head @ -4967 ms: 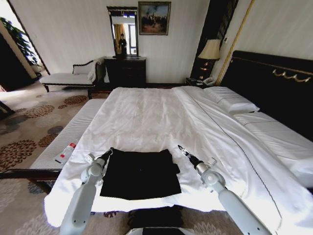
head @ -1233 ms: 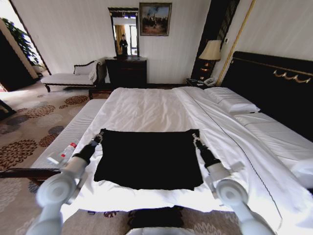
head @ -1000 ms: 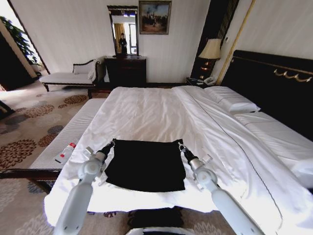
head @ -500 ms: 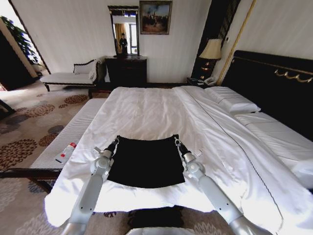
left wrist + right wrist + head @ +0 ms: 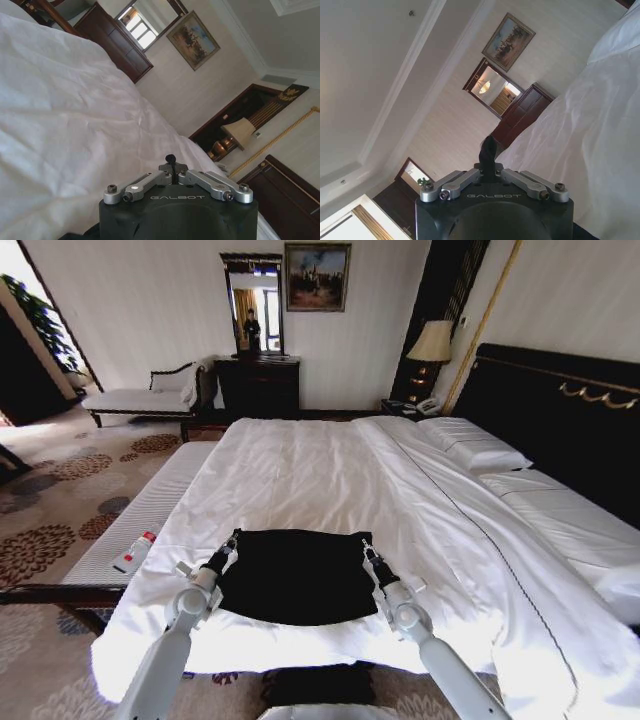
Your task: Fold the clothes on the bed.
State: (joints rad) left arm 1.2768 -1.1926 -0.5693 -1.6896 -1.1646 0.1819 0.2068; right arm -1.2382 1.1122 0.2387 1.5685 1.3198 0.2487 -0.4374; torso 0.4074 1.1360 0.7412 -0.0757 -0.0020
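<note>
Bed [image 5: 330, 475]: white sheets, below your black T-shirt [image 5: 297, 575], folded into rectangle, held up by its far corners near front edge.
Left gripper [image 5: 234, 537]: at shirt's far left corner, fingers pressed together pinching fabric.
Right gripper [image 5: 364, 545]: at far right corner, likewise pinching fabric.
Your arms: both stretched forward, flanking shirt.
Bottle [image 5: 133, 553]: on bench left of bed.

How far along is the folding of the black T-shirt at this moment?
Partly done. The black short-sleeved T-shirt is held up over the white-sheeted bed as a compact rectangle with no sleeves sticking out. In hand: the left gripper and right gripper sit at its two far corners, both shut, the right pinching black fabric. Left: at least releasing, possibly a further fold.
</note>
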